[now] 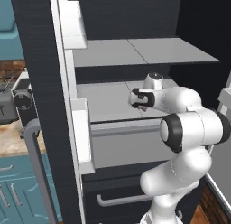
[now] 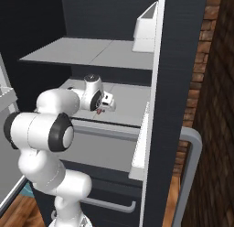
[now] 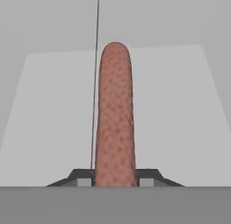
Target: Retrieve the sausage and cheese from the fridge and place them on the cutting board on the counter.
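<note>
The sausage (image 3: 115,114), a slim reddish-brown link, lies on a pale grey middle shelf (image 1: 108,99) of the open black fridge (image 1: 135,11). In the hand view it runs straight away from me. My gripper (image 3: 115,180) is shut on its near end, with a dark finger tip pressed to each side. From the base, the gripper (image 1: 143,107) reaches over the shelf's front, and a bit of the sausage (image 2: 99,111) shows under the gripper (image 2: 102,109). The cheese and the cutting board are out of view. A strip of the beige counter (image 1: 9,142) shows at far left.
An upper shelf (image 2: 82,52) hangs close above the hand. The open fridge door (image 1: 40,105) with its white bins (image 1: 83,137) and grey bar handle (image 1: 38,169) stands to the left. The other door (image 2: 183,84) is on the right, with a drawer (image 2: 109,194) below.
</note>
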